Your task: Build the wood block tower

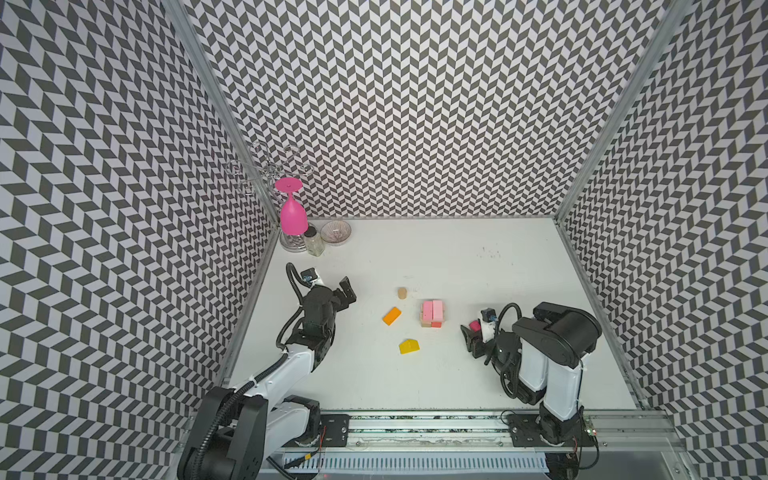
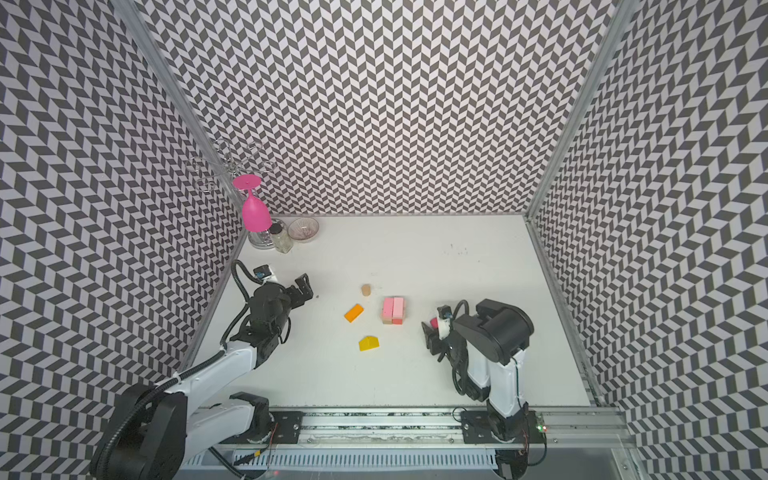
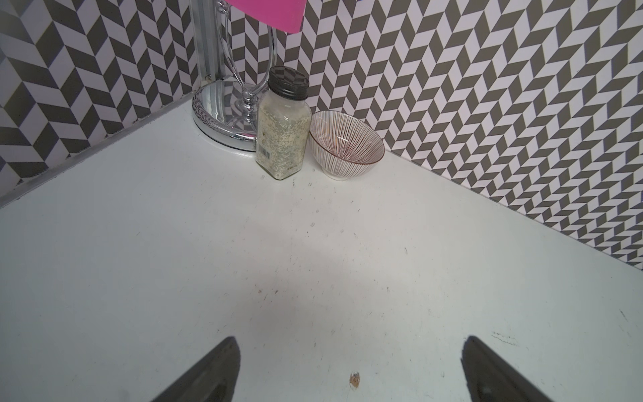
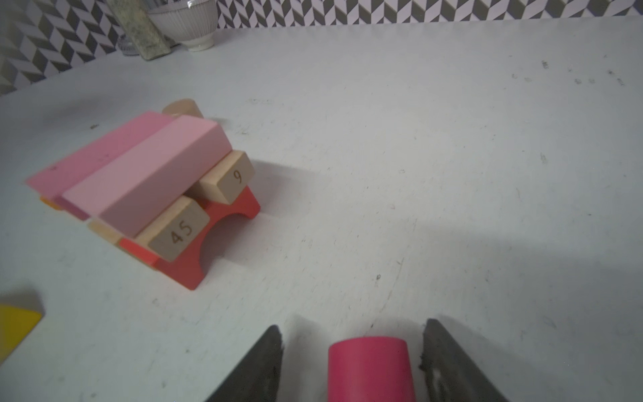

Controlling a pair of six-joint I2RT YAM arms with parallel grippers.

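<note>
The tower (image 1: 431,313) (image 2: 392,310) is a low stack at mid-table. In the right wrist view it (image 4: 139,195) shows two pink bars across two tan bars on a red arch. Loose blocks lie left of it: an orange block (image 1: 391,316) (image 2: 354,312), a yellow house-shaped block (image 1: 409,346) (image 2: 368,343) (image 4: 17,323) and a tan cylinder (image 1: 402,293) (image 2: 365,289) (image 4: 182,107). My right gripper (image 1: 471,336) (image 2: 430,334) (image 4: 352,329) is open to the right of the tower. A dark pink cylinder (image 4: 370,369) (image 1: 474,325) sits between its jaws with a gap on each side. My left gripper (image 1: 347,293) (image 2: 303,286) (image 3: 350,343) is open and empty over bare table.
In the back left corner a pink goblet (image 1: 293,216) (image 2: 255,214) hangs upside down on a chrome rack (image 3: 215,118). Beside the rack stand a spice jar (image 1: 313,241) (image 3: 283,128) and a striped bowl (image 1: 336,232) (image 3: 346,146). Patterned walls enclose three sides.
</note>
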